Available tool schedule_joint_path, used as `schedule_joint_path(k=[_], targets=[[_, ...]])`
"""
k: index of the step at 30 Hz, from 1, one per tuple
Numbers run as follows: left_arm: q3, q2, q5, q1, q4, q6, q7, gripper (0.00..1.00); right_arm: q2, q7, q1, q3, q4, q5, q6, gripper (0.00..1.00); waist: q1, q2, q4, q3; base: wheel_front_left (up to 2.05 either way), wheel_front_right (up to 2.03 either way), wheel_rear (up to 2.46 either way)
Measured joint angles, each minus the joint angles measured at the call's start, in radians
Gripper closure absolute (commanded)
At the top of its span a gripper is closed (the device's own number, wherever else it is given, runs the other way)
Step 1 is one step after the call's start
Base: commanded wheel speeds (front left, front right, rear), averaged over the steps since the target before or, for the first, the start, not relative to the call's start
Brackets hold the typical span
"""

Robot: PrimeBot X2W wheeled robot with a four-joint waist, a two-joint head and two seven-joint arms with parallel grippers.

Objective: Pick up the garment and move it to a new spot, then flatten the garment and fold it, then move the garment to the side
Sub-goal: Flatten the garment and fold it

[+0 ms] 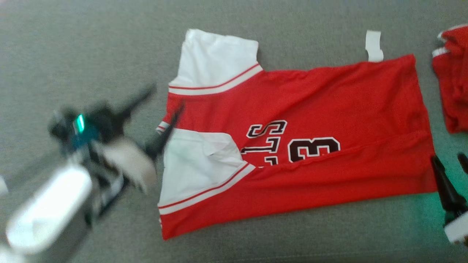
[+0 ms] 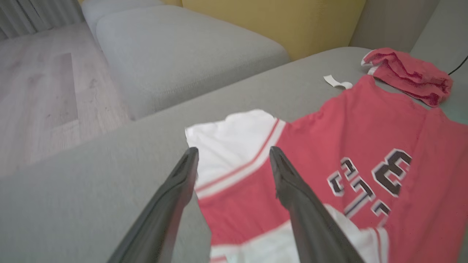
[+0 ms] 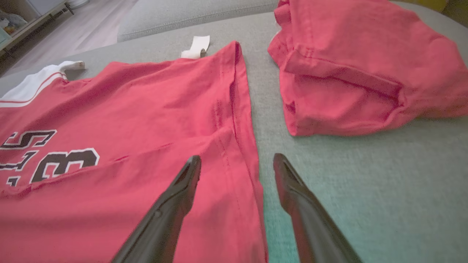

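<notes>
Both spread, empty: left claw [image 2: 233, 149], right claw [image 3: 237, 157] | jersey [image 1: 310, 95] flat | left wrist view adds wooden floor [image 2: 36, 91]

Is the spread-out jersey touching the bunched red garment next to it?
Apart. In the right wrist view, a strip of grey cushion runs between the jersey and the bunched red garment.

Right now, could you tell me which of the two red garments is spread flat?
The numbered jersey with white sleeves; the other red garment lies bunched at its right.

The red jersey [image 1: 329, 95] shows a black "3" and letters ending "S".
</notes>
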Motion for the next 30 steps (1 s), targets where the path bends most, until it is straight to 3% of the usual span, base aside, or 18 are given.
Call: schedule_joint_path(k=[5,9,14,22,30], targets=[[0.007,-0.022,-0.038,-0.331,0.143,-0.117,0.149,0.0,0.015,0.001,-0.099,0.038,-0.033,-0.018,0.0,0.0,0.0002,0.0,-0.036,0.075,0.0,0.0,0.0],[-0.006,-0.066,-0.092,-0.504,0.301,-0.156,0.28,0.0,0.018,0.001,-0.162,0.083,-0.041,-0.025,0.0,0.0,0.0003,0.0,-0.078,0.129,0.0,0.0,0.0],[-0.038,-0.087,-0.145,-0.623,0.463,-0.173,0.39,0.0,0.018,-0.009,-0.204,0.119,-0.022,-0.025,0.0,0.0,0.0003,-0.0001,-0.136,0.172,0.0,0.0,0.0],[-0.07,-0.075,-0.15,-0.684,0.644,-0.174,0.442,0.0,0.018,-0.038,-0.233,0.157,0.018,-0.014,0.0,0.0,0.0,0.0,-0.195,0.215,0.0,0.0,0.0],[-0.08,-0.066,-0.167,-0.714,0.699,-0.182,0.458,0.0,0.016,-0.062,-0.258,0.17,0.042,-0.004,0.0,0.0,-0.0002,0.0,-0.204,0.237,0.0,0.0,0.0]])
